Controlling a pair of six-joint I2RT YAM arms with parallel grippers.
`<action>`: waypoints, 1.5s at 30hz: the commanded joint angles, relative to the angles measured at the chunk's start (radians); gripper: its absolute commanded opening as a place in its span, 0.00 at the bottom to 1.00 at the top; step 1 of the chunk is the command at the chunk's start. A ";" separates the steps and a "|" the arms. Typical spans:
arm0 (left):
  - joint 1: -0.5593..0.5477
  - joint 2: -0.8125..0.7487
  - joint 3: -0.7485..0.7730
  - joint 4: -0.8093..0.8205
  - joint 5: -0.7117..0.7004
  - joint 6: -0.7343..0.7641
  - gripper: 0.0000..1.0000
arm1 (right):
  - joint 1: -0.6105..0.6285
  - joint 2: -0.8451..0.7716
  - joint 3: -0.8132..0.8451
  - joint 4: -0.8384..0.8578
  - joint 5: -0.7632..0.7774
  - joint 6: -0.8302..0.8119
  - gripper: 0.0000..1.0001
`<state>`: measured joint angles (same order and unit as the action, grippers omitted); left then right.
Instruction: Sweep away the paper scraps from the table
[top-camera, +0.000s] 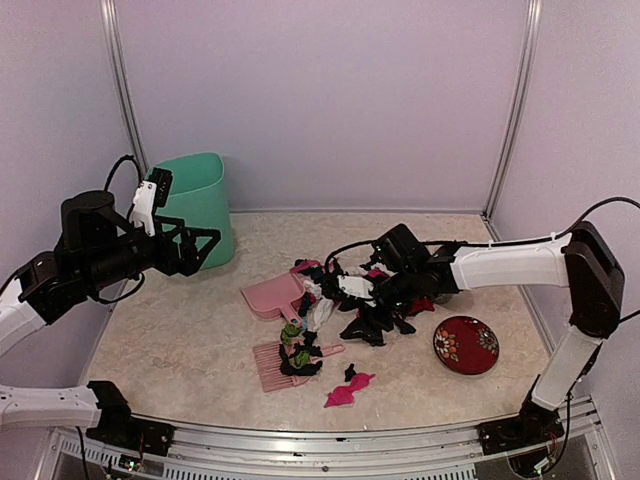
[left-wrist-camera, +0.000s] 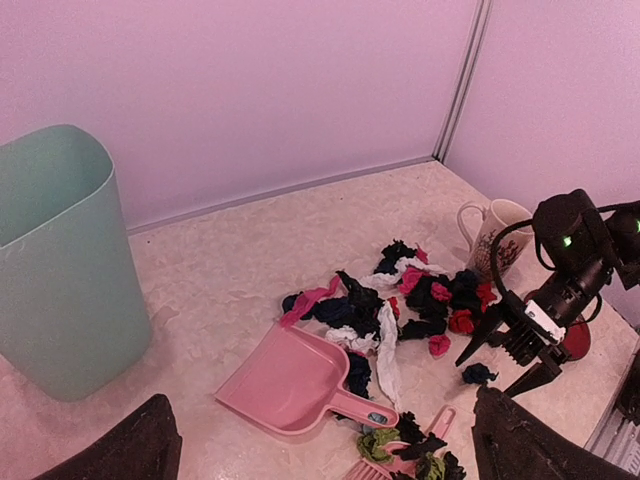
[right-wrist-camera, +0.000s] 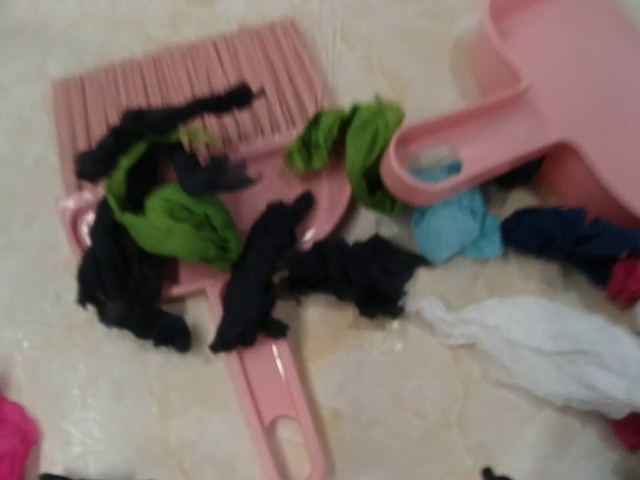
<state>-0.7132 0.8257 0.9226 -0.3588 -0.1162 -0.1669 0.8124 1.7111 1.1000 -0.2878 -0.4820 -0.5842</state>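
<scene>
Paper scraps (top-camera: 312, 287) in black, pink, red and white lie heaped mid-table (top-camera: 180, 330), beside a pink dustpan (top-camera: 272, 298). More black and green scraps (right-wrist-camera: 170, 225) lie on a pink brush (top-camera: 272, 365); a magenta scrap (top-camera: 347, 393) sits nearer the front. My right gripper (top-camera: 378, 325) hangs low at the pile's right edge; in the left wrist view the right gripper (left-wrist-camera: 484, 378) has its jaws apart with nothing between them. Its fingers barely enter the right wrist view, which looks down on the brush handle (right-wrist-camera: 275, 400). My left gripper (top-camera: 195, 245) is raised at the left, wide open and empty.
A tall green bin (top-camera: 195, 205) stands at the back left, just behind the left gripper. A red patterned plate (top-camera: 466, 345) lies at the right front. A white mug (left-wrist-camera: 490, 235) stands behind the pile near the right arm. Walls close the back and sides.
</scene>
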 joint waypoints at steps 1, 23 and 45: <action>-0.002 -0.058 -0.055 0.063 0.007 0.006 0.99 | -0.014 0.078 0.053 -0.084 -0.064 -0.030 0.68; -0.028 -0.009 0.004 -0.036 -0.109 -0.016 0.99 | 0.000 0.262 0.082 0.005 -0.065 -0.062 0.66; -0.022 -0.064 -0.083 -0.002 -0.112 -0.031 0.99 | 0.065 0.312 0.040 0.008 0.023 -0.017 0.45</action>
<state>-0.7364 0.7841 0.8520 -0.3824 -0.2111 -0.1947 0.8448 1.9968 1.1851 -0.2523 -0.4942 -0.6296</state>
